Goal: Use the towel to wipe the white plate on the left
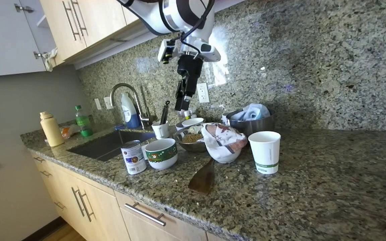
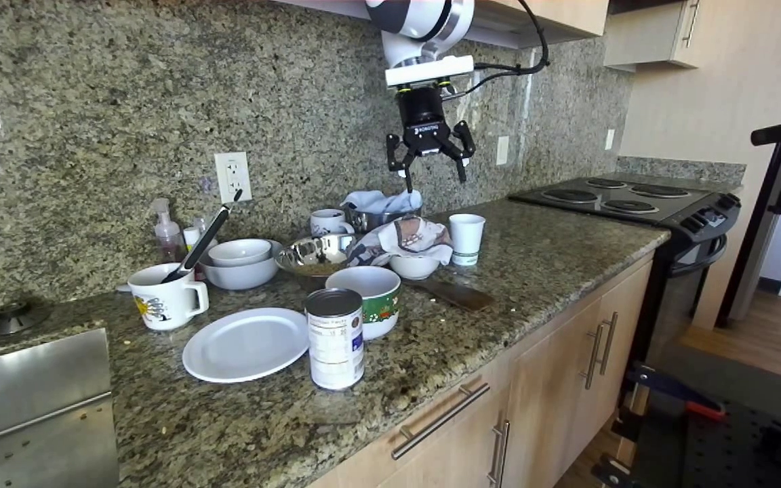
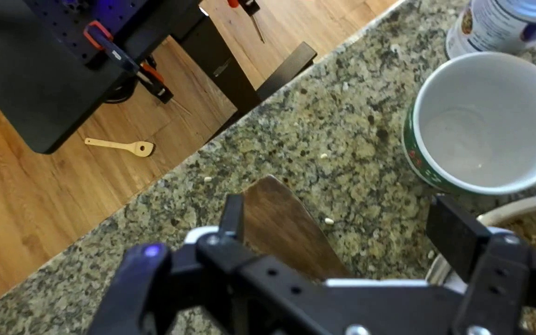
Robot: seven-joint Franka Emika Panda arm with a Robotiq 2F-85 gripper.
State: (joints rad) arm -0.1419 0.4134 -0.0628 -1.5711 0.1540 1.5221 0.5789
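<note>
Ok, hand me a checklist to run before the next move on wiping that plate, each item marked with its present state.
1. Gripper open and holding nothing: ok.
2. Patterned cloth is the towel meant: cannot tell; it drapes over a bowl, while a blue cloth sits in a metal pot.
3. Either cloth visible in the wrist view for lining up: not ok; neither can be made out there, though a wooden spatula shows.
4. Plate ready for wiping: ok; nothing is seen lying on it.
5. Room all round the plate: not ok; a can stands close by its edge and may get bumped.
</note>
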